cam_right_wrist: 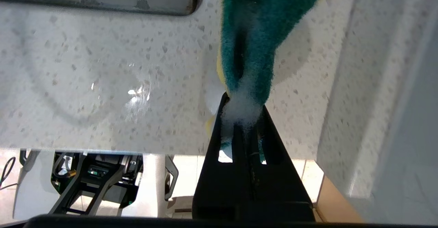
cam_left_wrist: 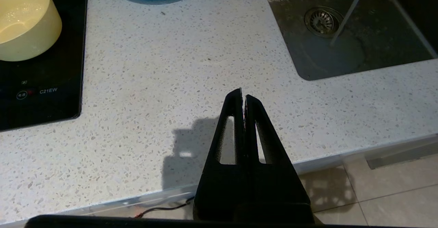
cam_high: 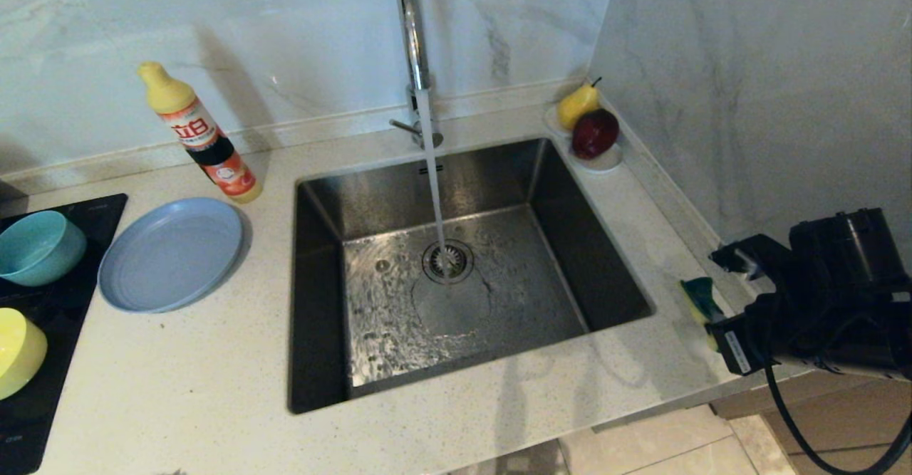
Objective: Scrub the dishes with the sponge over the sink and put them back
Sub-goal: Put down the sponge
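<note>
Right gripper [cam_right_wrist: 243, 113] jaws clamped tight on the soapy yellow-and-green rectangular sponge [cam_right_wrist: 255, 40], over the speckled white countertop [cam_high: 641, 226] right of the square stainless-steel sink [cam_high: 463, 275]. Left gripper [cam_left_wrist: 243, 96] parked, jaws closed, empty.

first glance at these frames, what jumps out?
The tap is running, a stream of water falling onto the drain in the middle of the steel sink. At the counter's right edge the right gripper is shut on the sponge, green side showing, with white foam where it is pinched. Left of the sink sit the plate, the teal bowl and the yellow bowl, untouched.
</note>
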